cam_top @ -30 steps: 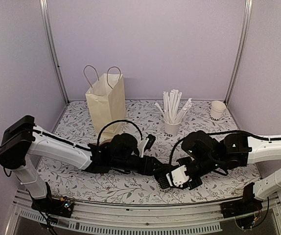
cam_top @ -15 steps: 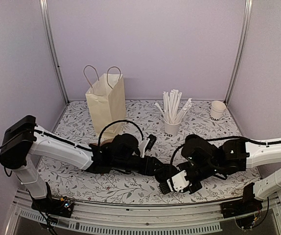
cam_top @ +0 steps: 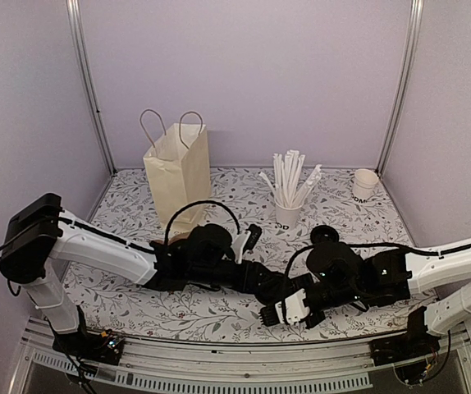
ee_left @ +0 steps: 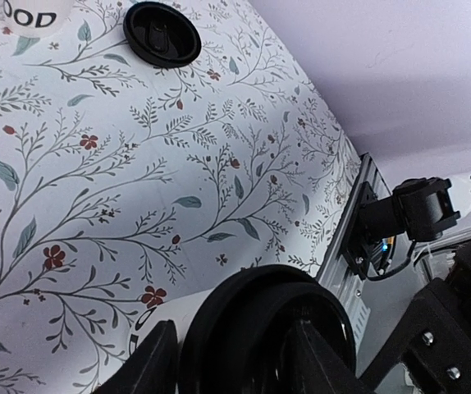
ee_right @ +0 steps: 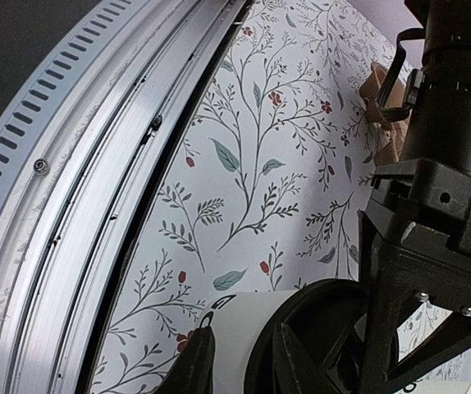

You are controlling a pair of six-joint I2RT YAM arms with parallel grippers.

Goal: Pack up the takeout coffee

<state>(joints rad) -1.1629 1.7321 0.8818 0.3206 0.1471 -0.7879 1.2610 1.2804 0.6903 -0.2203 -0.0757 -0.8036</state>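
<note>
Near table (ee_left: 137, 205) front, left claw (ee_left: 237, 361) clamped on takeout coffee (ee_left: 260, 316); right claw (ee_right: 242, 353) unclear; "OOD" cup (ee_left: 30, 12) beyond

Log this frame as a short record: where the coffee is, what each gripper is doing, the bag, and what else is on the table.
coffee: lidded, between both grippers near the table's front edge; hidden under them in the top view
left gripper: shut on coffee at the lid end
right gripper: straddles the cup body; grip unclear
bag: upright at back left, coffee not in it
other: straw cup, loose lid, spare cup at back right
</note>
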